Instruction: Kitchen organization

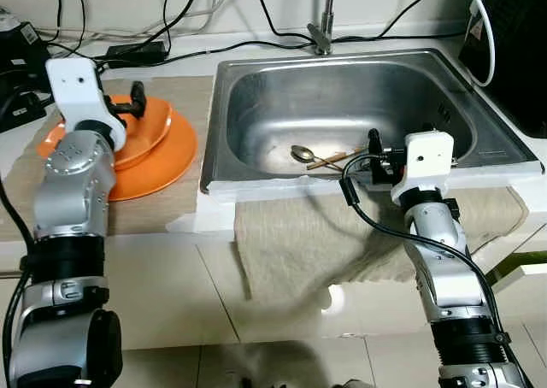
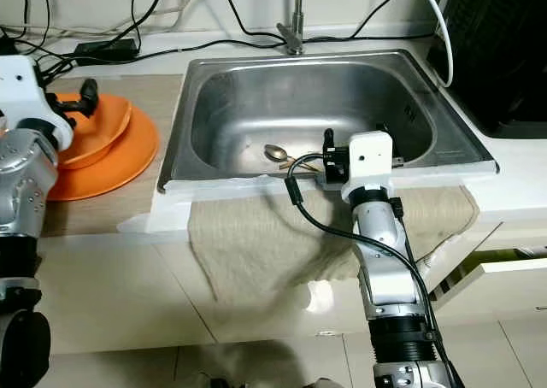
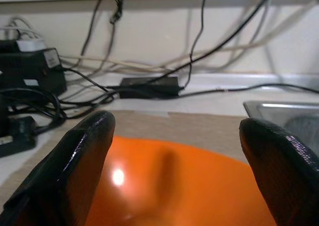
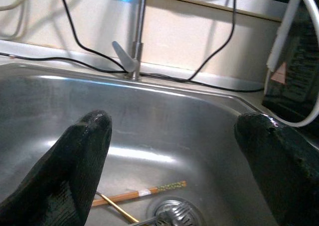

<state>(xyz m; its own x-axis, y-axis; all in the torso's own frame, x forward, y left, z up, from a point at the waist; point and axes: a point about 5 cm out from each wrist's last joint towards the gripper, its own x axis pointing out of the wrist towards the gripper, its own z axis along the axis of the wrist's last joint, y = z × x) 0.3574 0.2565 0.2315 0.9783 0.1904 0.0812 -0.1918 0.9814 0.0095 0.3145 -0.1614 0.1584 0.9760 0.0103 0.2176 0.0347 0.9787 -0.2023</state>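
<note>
Your right gripper (image 4: 169,161) hangs spread wide and empty over the near rim of the sink (image 1: 256,80), fingers pointing forward across the basin. Just ahead of it and below, on the basin floor, lie a spoon (image 1: 302,153) and chopsticks (image 4: 139,192), crossing or touching near the drain (image 4: 172,216); the wrist view is too tight to tell which sits on top. Beyond them, at the far rim, stands the tap (image 1: 323,25).

Your left gripper (image 3: 174,161) is likewise open with nothing in it, poised over the orange bowl (image 1: 145,127), which sits on an orange plate (image 1: 162,166). Behind it, cables (image 3: 149,71) and a black power brick (image 3: 149,85) crowd the counter.

Risks, as I judge them: the spoon and chopsticks are thin and flat on slick steel, so a closing pinch may skate off them or push them toward the drain. Drop too steeply and your fingertips strike the basin. Catching both items at once could let one slip out on the lift. The cable (image 1: 376,221) looping off your right wrist hangs over the cloth (image 1: 325,243) draped on the counter edge and could snag it or the rim as you reach.
</note>
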